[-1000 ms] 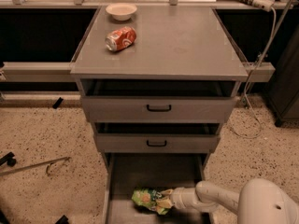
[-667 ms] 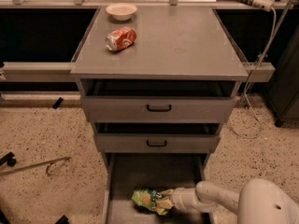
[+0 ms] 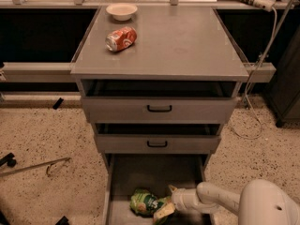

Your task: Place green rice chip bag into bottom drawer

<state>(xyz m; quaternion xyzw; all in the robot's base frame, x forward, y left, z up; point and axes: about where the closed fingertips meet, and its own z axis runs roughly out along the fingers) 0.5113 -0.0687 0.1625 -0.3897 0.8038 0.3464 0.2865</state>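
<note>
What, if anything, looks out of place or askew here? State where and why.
The soda can lies tipped on its side on the cabinet top, near the white bowl, rather than upright. The green rice chip bag sits crumpled on the bottom drawer floor, with the gripper right beside it. Nothing looks spilled.

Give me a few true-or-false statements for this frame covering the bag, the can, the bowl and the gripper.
1. The bag lies in the bottom drawer. True.
2. The can stands upright. False: it lies on its side on the cabinet top.
3. The gripper is low in the bottom drawer, at the bag's right side. True.
4. The bowl sits in the middle drawer. False: it is on the cabinet top, behind the can.
</note>
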